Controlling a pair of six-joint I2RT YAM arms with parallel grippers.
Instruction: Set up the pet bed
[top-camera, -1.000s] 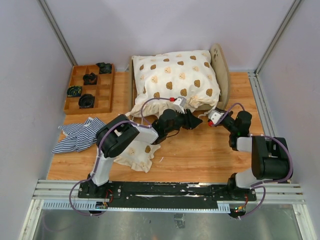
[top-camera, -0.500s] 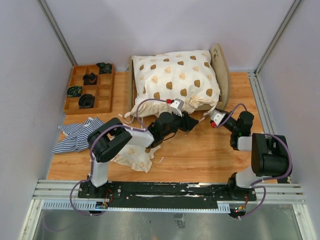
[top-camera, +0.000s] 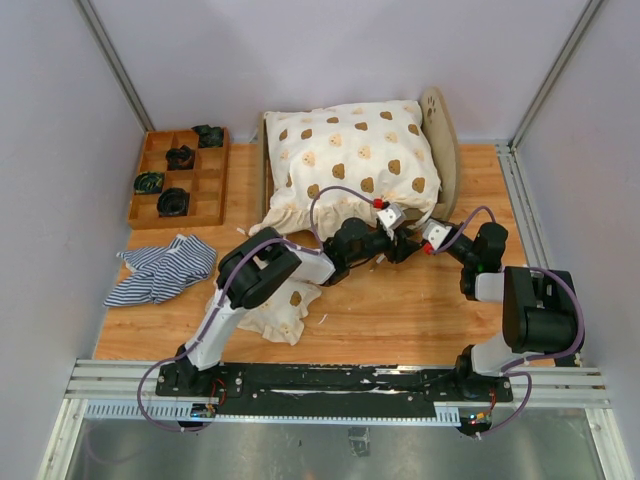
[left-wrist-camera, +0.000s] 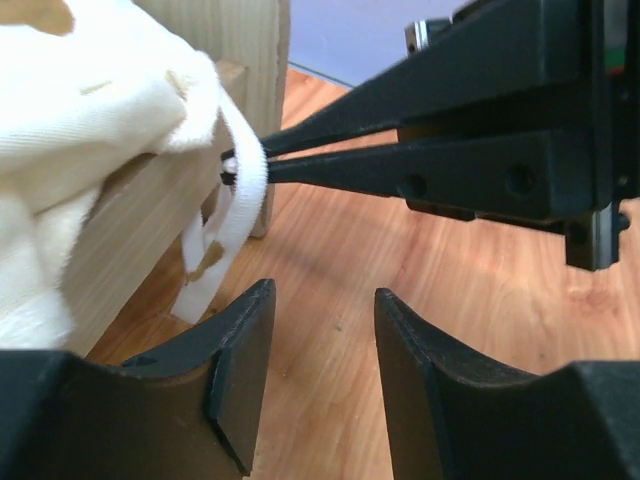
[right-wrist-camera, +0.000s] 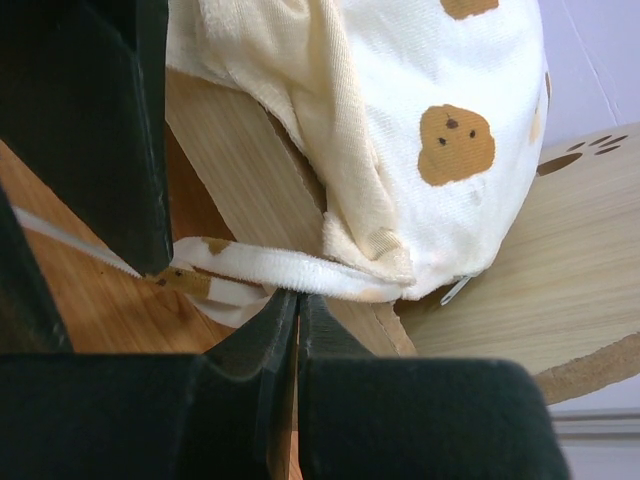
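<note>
The pet bed (top-camera: 443, 150), a light plywood frame with a paw-print headboard (right-wrist-camera: 560, 260), stands at the back. A cream bear-print cushion (top-camera: 350, 160) fills its top. A white tie strap (left-wrist-camera: 240, 190) hangs from the cushion's near right corner. My right gripper (top-camera: 413, 232) is shut on that strap (right-wrist-camera: 300, 272) beside the frame's side board (right-wrist-camera: 240, 170). My left gripper (left-wrist-camera: 323, 292) hovers open over bare wood just in front, with nothing between its fingers (left-wrist-camera: 240, 360). A blue-and-white striped cloth (top-camera: 160, 268) lies crumpled at the left.
A brown compartment tray (top-camera: 205, 195) holding black items sits at the back left. A cream bear-print quilt (top-camera: 272, 308) lies bunched on the table under my left arm. Grey walls close in both sides, and a metal rail runs along the near edge.
My left arm has reached to the right, bringing its gripper close to the right gripper, and its jaws have widened a little. The right gripper has stayed at the strap.
</note>
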